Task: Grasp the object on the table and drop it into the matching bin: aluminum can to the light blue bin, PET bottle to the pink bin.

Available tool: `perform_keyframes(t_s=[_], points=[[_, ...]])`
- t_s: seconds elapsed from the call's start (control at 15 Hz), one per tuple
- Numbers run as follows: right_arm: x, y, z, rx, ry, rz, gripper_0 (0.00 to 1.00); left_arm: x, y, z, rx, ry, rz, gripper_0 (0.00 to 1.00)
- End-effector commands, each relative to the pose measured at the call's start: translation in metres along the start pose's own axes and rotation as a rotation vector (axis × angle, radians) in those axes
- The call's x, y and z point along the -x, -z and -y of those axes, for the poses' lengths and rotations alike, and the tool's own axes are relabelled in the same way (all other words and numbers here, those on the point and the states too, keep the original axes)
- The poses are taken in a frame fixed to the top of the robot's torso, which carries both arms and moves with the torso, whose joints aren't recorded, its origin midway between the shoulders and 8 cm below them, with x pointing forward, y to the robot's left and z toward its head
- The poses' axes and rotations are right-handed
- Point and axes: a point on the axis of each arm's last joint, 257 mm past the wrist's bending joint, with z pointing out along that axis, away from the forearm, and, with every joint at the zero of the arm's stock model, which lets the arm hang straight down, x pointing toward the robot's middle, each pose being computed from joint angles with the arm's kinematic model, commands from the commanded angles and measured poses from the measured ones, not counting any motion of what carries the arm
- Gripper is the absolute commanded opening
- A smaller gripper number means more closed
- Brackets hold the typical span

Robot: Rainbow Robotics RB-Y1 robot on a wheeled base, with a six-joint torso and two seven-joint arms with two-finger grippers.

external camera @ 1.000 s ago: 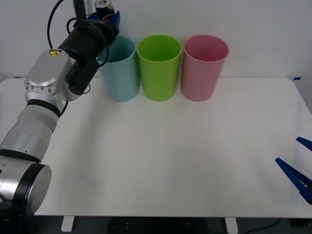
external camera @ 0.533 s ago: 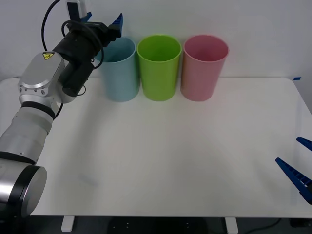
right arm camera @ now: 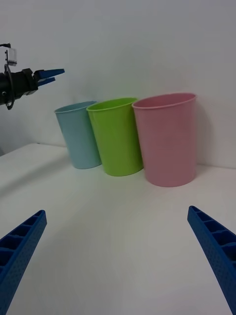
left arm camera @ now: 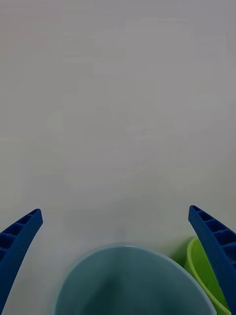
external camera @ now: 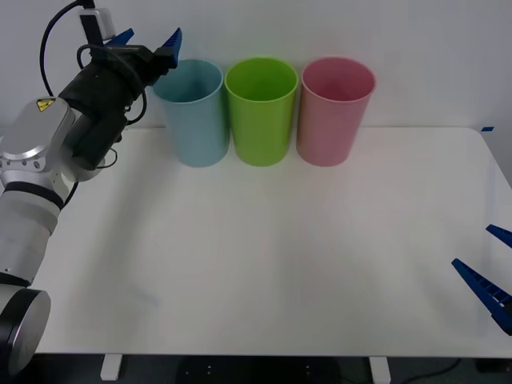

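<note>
My left gripper (external camera: 146, 38) hangs open and empty in the air, just above and to the left of the light blue bin's (external camera: 194, 112) rim. The left wrist view looks down between the spread fingers (left arm camera: 19, 236) onto that bin's round opening (left arm camera: 129, 278). The can is out of view. The pink bin (external camera: 334, 110) stands third in the row at the back of the white table (external camera: 280, 256). My right gripper (external camera: 490, 276) is parked open well above the table at its front right; its wrist view shows the light blue bin (right arm camera: 81, 135), the pink bin (right arm camera: 168, 139) and the left gripper (right arm camera: 43, 76).
A green bin (external camera: 260, 110) stands between the light blue and pink ones, nearly touching both, and its rim edge (left arm camera: 201, 275) shows in the left wrist view. A plain white wall rises right behind the bins.
One second ago the left gripper held the can over the light blue bin. The fingers have since opened, the can is gone from them, and the arm has drawn back to the left.
</note>
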Motion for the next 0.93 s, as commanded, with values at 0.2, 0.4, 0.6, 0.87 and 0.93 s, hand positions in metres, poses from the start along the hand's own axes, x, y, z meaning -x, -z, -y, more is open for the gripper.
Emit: perform_keyframes(t_s=[0.2, 0.4, 0.6, 0.87, 0.93], points=[[0.0, 0.0, 0.0, 0.0, 0.0, 0.0, 1.0, 0.001, 0.039, 0.005, -0.092, 0.066, 0.019, 1.0], [0.0, 0.0, 0.0, 0.0, 0.0, 0.0, 1.0, 0.0, 0.067, 0.01, -0.171, 0.081, 0.012, 1.0], [0.0, 0.0, 0.0, 0.0, 0.0, 0.0, 1.0, -0.007, 0.103, 0.016, -0.26, 0.08, -0.019, 1.0], [0.0, 0.0, 0.0, 0.0, 0.0, 0.0, 1.0, -0.016, 0.148, 0.021, -0.351, 0.051, -0.06, 1.0], [0.0, 0.0, 0.0, 0.0, 0.0, 0.0, 1.0, -0.018, 0.164, 0.021, -0.377, 0.041, -0.071, 1.0]])
